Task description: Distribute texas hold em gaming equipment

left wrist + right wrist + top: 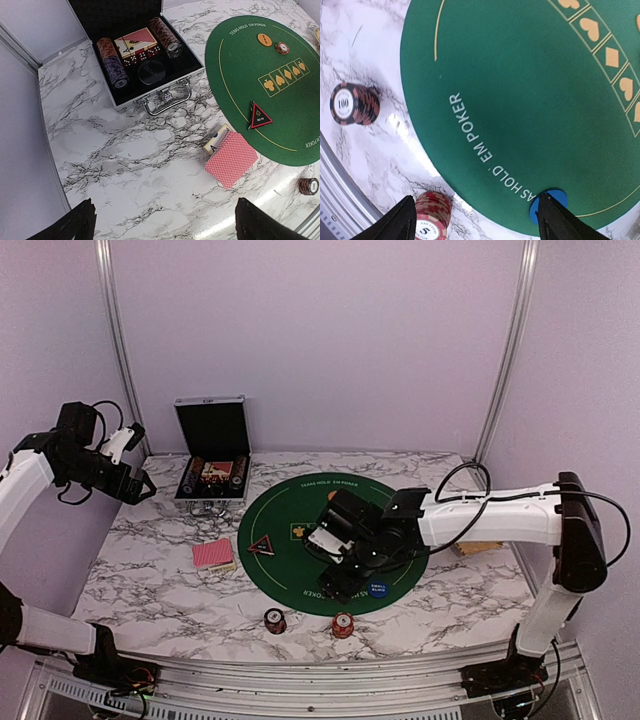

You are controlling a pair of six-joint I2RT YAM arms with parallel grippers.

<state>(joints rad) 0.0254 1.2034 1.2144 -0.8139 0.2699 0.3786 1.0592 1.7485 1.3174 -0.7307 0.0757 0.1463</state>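
Note:
A pink-red-backed card deck [213,554] lies on the marble left of the round green poker mat [290,555]; it also shows in the left wrist view [231,159]. A triangular marker [262,545] and a blue disc [379,589] lie on the mat. Two chip stacks stand at the front: a dark one [274,620] and a red-orange one [343,625]. My right gripper [475,222] is open above the mat's front edge, between the red stack [432,214] and the blue disc [547,200]. My left gripper [162,220] is open, raised at the far left.
An open black metal-edged case [211,455] with chip rows, a card box and dice stands at the back left. An orange disc [264,39] and a short stack of chips lie on the mat's far side. A wooden block [470,548] lies under the right arm.

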